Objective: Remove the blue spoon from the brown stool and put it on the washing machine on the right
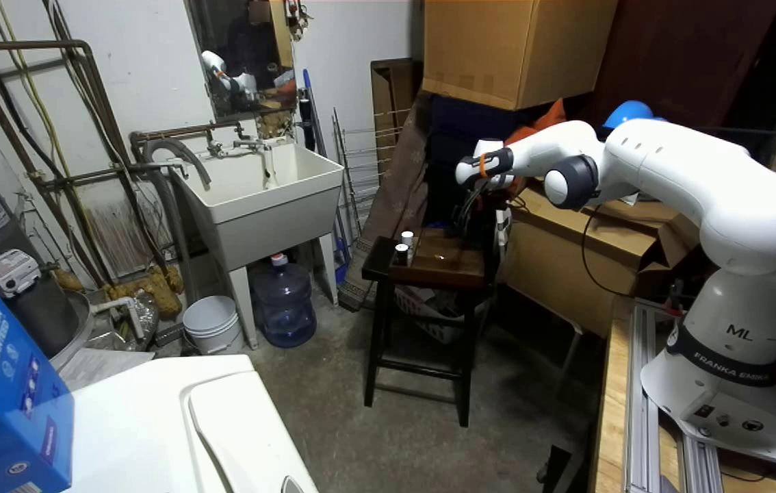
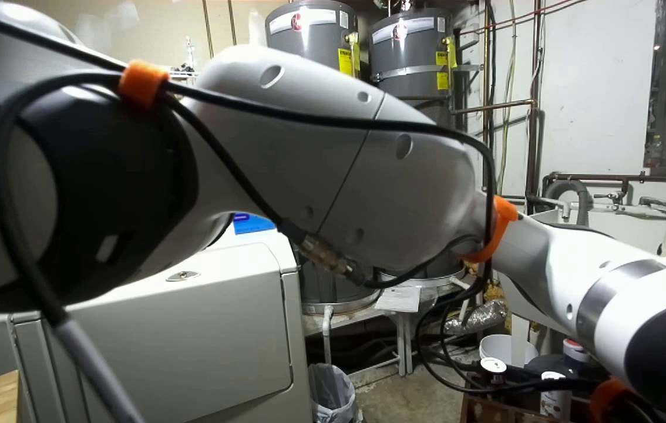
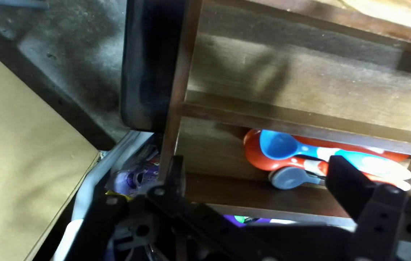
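Observation:
In the wrist view a blue spoon (image 3: 279, 145) with a light-blue handle lies on red spoons in a compartment of a wooden tray (image 3: 227, 114). A smaller grey-blue spoon (image 3: 289, 177) lies beside them. The tray stands on the dark brown stool (image 1: 378, 260). My gripper (image 3: 258, 166) is open and empty over this compartment; its right finger covers part of the spoon handles. In an exterior view the gripper (image 1: 473, 212) is a dark shape above the stool, and the spoons cannot be made out. The white washing machine (image 1: 135, 404) also shows in an exterior view (image 2: 192, 335).
Two small bottles with white caps (image 1: 406, 238) stand at the tray. A blue printed box (image 1: 8, 397) stands on the washing machine. Cardboard boxes (image 1: 566, 246) are close beside the stool. A utility sink (image 1: 272, 212) and water jug (image 1: 284, 301) are behind. The arm (image 2: 339, 164) blocks much of an exterior view.

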`<control>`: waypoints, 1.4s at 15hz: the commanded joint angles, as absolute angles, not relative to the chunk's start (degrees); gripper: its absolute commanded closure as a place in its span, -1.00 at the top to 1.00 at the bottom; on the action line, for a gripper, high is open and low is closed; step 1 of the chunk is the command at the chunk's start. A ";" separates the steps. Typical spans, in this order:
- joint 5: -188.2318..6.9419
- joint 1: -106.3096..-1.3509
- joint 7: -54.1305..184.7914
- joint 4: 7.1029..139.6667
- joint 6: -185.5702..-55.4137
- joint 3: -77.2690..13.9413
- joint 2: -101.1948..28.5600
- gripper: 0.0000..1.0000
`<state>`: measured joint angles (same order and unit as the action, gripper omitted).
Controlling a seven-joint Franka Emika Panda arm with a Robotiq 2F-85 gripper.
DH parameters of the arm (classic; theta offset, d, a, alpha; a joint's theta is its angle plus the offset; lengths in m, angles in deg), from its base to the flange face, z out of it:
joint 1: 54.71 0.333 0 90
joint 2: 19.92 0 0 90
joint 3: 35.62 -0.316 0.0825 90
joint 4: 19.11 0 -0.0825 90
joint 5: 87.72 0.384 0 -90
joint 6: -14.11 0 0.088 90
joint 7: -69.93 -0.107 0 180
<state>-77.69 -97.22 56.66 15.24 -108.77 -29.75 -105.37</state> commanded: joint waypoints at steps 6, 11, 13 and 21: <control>-78.04 -96.90 56.08 15.40 -110.08 -30.78 -105.50 0.91; -77.96 -97.26 58.38 14.91 -107.28 -31.59 -105.48 1.00; -78.01 -96.73 55.96 15.83 -111.89 -30.97 -105.47 1.00; -76.67 -96.03 52.10 20.49 -123.32 -31.74 -105.62 1.00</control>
<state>-77.69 -96.53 53.60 18.61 -120.52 -31.46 -105.63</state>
